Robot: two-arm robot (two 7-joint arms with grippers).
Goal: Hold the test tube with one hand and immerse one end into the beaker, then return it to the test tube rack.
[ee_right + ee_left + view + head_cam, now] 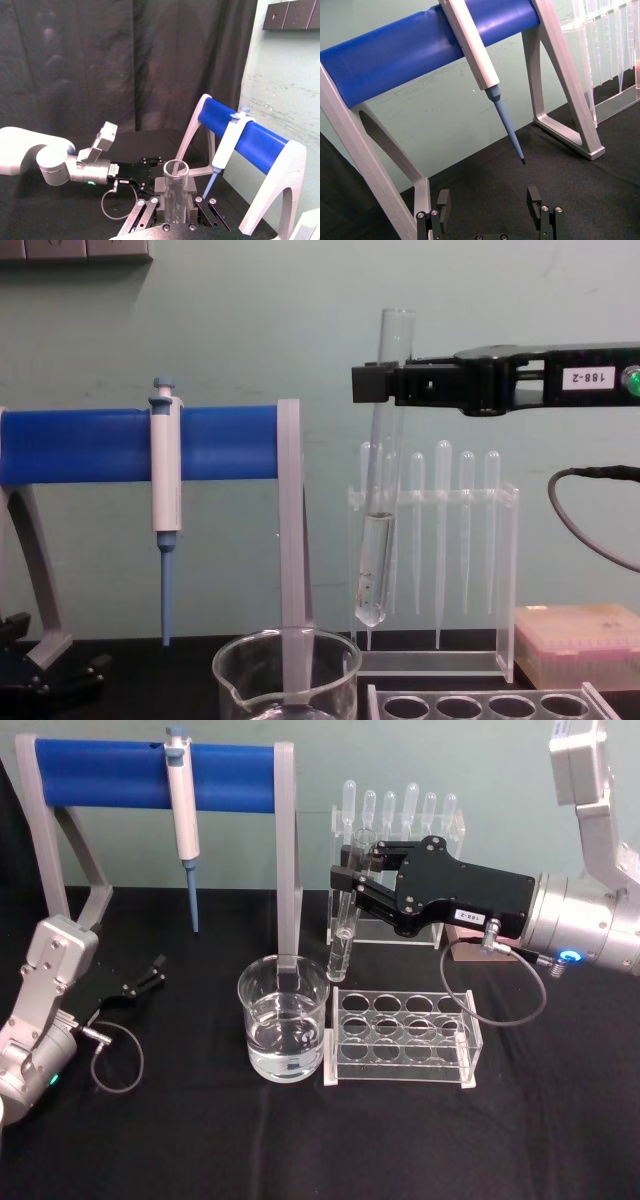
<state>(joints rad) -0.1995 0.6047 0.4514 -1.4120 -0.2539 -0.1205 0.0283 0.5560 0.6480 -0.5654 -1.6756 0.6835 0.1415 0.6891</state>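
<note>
The right gripper (348,885) reaches in from 3 o'clock in the head view and is clenched on the upper part of the test tube (343,935). It holds the tube nearly upright in the air, open rim up. The tube sits at about 1 o'clock from the beaker (248,1020), over the gap between the beaker and the clear test tube rack (400,1072), which stands at the beaker's 3 o'clock. In the chest view the tube's rounded bottom hangs clear above the beaker's rim and to the rack side of it, so it is not immersed now. Its lower part holds clear liquid, and the beaker holds water. By my reading the pick-up is done. The visible rack holes are empty, so the return is left. Whether the dip has been made I cannot tell. The left gripper (150,975) rests released on the black surface at the beaker's 9 o'clock, fingers apart, near the blue-barred stand (100,775), where a pipettor (183,810) hangs at 11 o'clock. The only writing I can read is the white label (582,378) on the right gripper, "188-2".
</note>
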